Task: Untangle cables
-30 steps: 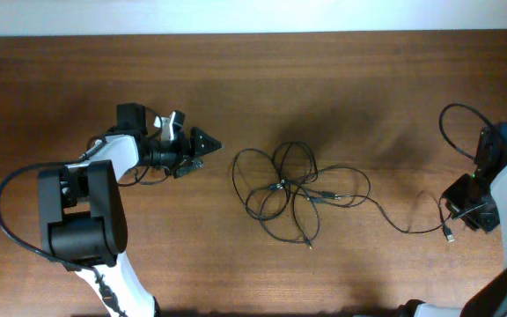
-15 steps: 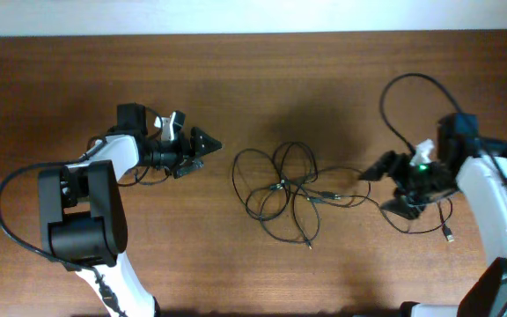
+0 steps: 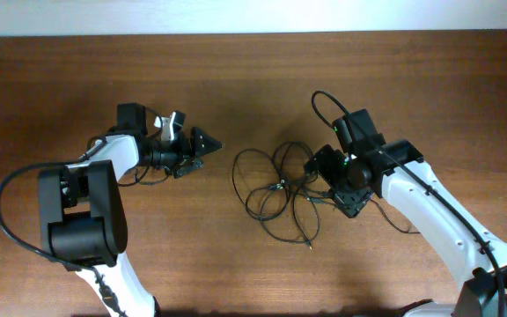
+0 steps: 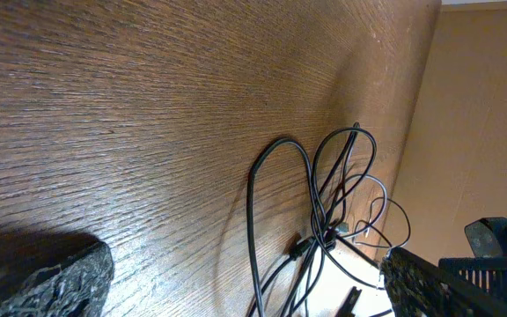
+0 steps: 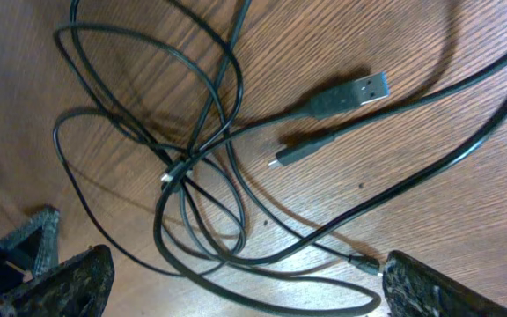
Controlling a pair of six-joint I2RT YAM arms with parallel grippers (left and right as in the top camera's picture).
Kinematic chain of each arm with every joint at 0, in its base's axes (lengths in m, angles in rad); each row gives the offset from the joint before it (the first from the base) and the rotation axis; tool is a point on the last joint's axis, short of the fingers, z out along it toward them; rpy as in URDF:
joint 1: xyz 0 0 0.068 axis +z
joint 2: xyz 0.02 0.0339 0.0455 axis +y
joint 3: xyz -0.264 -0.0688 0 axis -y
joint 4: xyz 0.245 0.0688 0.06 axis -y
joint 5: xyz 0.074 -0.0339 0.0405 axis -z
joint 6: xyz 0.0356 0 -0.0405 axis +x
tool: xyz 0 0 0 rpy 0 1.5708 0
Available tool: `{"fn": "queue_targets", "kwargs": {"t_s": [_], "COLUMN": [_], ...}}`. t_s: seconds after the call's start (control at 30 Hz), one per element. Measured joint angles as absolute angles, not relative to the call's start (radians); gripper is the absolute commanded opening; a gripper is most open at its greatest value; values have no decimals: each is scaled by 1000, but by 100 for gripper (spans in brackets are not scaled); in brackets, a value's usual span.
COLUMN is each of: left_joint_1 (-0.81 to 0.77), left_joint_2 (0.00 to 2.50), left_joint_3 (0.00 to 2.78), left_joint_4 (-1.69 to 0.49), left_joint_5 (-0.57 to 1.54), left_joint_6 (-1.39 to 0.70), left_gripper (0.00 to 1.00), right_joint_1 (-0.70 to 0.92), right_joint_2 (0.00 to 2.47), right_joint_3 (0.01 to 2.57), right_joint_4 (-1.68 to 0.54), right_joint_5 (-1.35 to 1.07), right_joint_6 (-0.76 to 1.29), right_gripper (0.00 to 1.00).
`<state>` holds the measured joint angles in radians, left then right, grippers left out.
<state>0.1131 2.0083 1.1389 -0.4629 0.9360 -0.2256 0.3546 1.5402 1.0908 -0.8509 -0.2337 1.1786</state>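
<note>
The cables (image 3: 284, 189) lie in the middle of the table (image 3: 253, 79) as one loose bundle of thin black loops that cross each other many times. In the right wrist view the cables (image 5: 201, 150) meet in a small knot, and two ends lie free on the wood beside it: a flat USB plug (image 5: 359, 91) and, just below it, a smaller plug (image 5: 302, 154). One strand leaves the bundle to the right and passes under the right arm.

The right tool (image 3: 331, 183) is over the right edge of the bundle. Its two fingers stand wide apart, one at each lower corner of its own camera view, and they hold nothing. Whether a finger touches a strand, I cannot tell.

The left tool (image 3: 202, 143) is to the left of the bundle, apart from it, and points toward it. It also is fully spread and holds nothing; its camera sees the cables (image 4: 324, 220) further along the table.
</note>
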Motion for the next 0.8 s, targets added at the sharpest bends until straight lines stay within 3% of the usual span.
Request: {"fn": "queue_targets", "kwargs": {"t_s": [0.1, 0.2, 0.27, 0.3, 0.37, 0.4, 0.63, 0.8], "left_joint_1": [113, 113, 113, 113, 113, 113, 113, 113], "left_joint_2": [2008, 2008, 2008, 2008, 2008, 2008, 2008, 2008], "left_joint_3": [1139, 1139, 1139, 1139, 1139, 1139, 1139, 1139], "left_joint_4": [-463, -463, -463, -463, -463, -463, -463, -463], "left_joint_5": [936, 936, 936, 936, 936, 936, 936, 936], "left_joint_6": [-226, -226, -225, -226, -226, -226, -226, -226], "left_gripper": [99, 99, 99, 100, 99, 99, 99, 100], "right_joint_1": [355, 355, 355, 355, 355, 355, 355, 355], "right_joint_2": [1540, 1540, 1542, 1542, 1542, 1542, 1514, 1396], "right_joint_3": [1066, 1005, 966, 957, 956, 956, 1010, 1359], "right_joint_4": [-836, -810, -765, -754, -740, -739, -814, -1209], "right_joint_5": [-221, -216, -216, -213, -194, -179, -162, -148], "right_joint_6": [1186, 1235, 1260, 1267, 1278, 1275, 947, 676], "right_gripper": [76, 59, 27, 19, 19, 4, 4, 4]}}
